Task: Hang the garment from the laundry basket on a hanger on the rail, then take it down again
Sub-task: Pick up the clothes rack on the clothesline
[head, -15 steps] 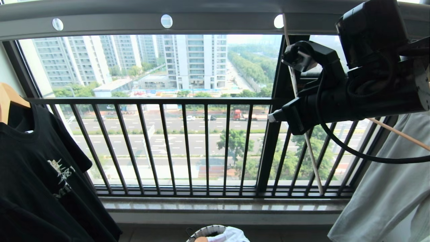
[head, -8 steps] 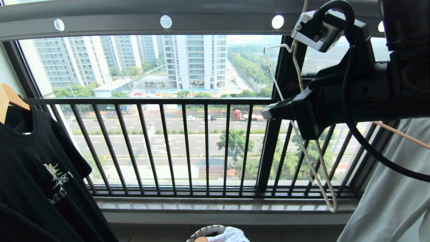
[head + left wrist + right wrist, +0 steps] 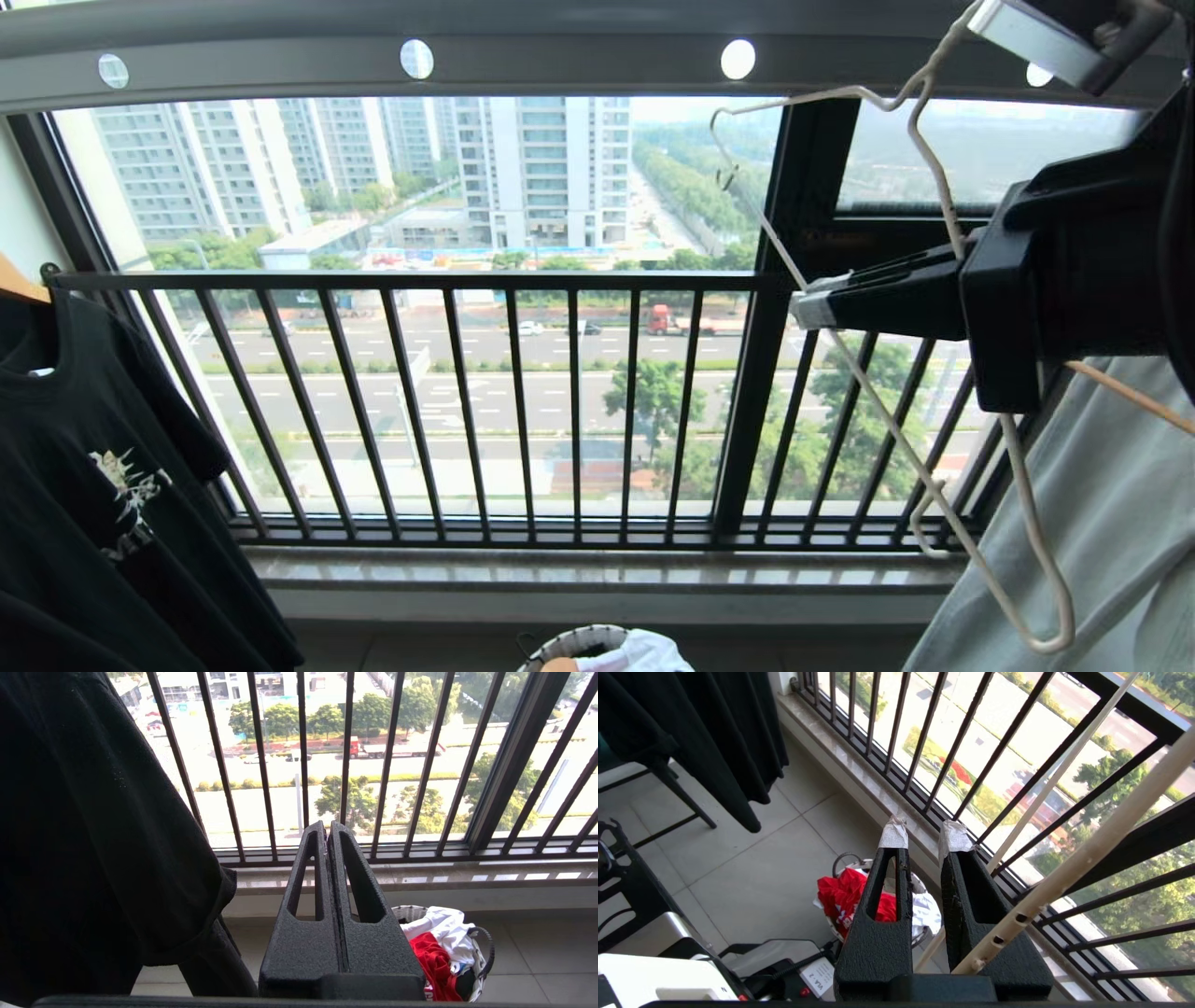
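Observation:
The red garment (image 3: 434, 961) (image 3: 840, 891) lies crumpled in the laundry basket (image 3: 411, 912) (image 3: 574, 642) on the floor under the window. My right gripper (image 3: 808, 308) (image 3: 924, 835) is raised level at the right, just below the grey rail (image 3: 560, 56). Its jaws stand narrowly apart. One wire of the off-white hanger (image 3: 878, 411) (image 3: 1087, 854) runs between them and another crosses the outer finger. The hanger tilts, its hook end up past the rail, out of view. My left gripper (image 3: 326, 828) is shut and empty, low beside the black T-shirt, outside the head view.
A black T-shirt (image 3: 93, 467) hangs at the left on a wooden hanger. A pale garment (image 3: 1102, 523) hangs at the right behind my arm. The black window railing (image 3: 467, 280) runs across in front. A white T-shirt (image 3: 444, 924) tops the basket. A black chair frame (image 3: 626, 882) stands behind.
My right arm has risen and drawn back to the right, carrying the hanger with it; more of it now shows below the rail. The grey rail has shifted slightly.

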Robot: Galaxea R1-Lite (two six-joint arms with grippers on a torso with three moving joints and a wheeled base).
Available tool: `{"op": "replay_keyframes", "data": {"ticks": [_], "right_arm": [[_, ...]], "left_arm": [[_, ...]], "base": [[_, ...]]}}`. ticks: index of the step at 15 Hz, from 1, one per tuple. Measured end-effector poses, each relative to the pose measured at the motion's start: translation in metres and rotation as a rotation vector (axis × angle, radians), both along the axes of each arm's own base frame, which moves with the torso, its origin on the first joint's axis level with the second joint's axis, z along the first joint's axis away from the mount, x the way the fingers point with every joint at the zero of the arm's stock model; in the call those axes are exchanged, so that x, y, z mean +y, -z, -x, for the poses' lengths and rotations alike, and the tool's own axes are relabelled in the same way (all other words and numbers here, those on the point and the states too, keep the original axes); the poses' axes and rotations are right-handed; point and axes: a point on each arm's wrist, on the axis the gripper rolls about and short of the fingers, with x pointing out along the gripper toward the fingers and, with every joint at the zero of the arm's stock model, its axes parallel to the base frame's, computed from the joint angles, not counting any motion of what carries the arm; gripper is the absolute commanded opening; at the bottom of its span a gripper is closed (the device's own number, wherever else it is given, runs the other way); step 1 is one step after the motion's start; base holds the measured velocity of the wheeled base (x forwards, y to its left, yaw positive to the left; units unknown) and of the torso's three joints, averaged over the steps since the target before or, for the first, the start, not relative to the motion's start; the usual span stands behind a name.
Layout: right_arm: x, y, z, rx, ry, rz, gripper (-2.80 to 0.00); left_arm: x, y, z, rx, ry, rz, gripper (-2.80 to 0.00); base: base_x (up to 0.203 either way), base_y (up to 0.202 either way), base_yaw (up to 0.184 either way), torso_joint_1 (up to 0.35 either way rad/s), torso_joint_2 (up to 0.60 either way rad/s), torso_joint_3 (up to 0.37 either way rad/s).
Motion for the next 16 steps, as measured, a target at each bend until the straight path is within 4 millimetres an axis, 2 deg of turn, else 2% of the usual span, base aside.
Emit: {"op": "replay_keyframes", "data": {"ticks": [2,5,7,11,16], "right_arm": [[-0.028,-0.001,0.016,-0.018,0.052,-0.02,-2.8],[-0.074,-0.001,0.051,-0.067,0.158,-0.072,-2.8],[-0.095,0.008,0.072,-0.086,0.22,-0.088,-2.8],[-0.114,0.028,0.096,-0.092,0.294,-0.088,-2.8],[-0.126,0.047,0.118,-0.066,0.336,-0.068,-2.8]], "left_arm": [[0.0,0.0,0.0,0.0,0.0,0.0,-2.8],[0.0,0.0,0.0,0.0,0.0,0.0,-2.8],[0.0,0.0,0.0,0.0,0.0,0.0,-2.8],[0.0,0.0,0.0,0.0,0.0,0.0,-2.8],[0.0,0.0,0.0,0.0,0.0,0.0,-2.8]], "base": [[0.0,0.0,0.0,0.0,0.0,0.0],[0.0,0.0,0.0,0.0,0.0,0.0],[0.0,0.0,0.0,0.0,0.0,0.0],[0.0,0.0,0.0,0.0,0.0,0.0],[0.0,0.0,0.0,0.0,0.0,0.0]]}}
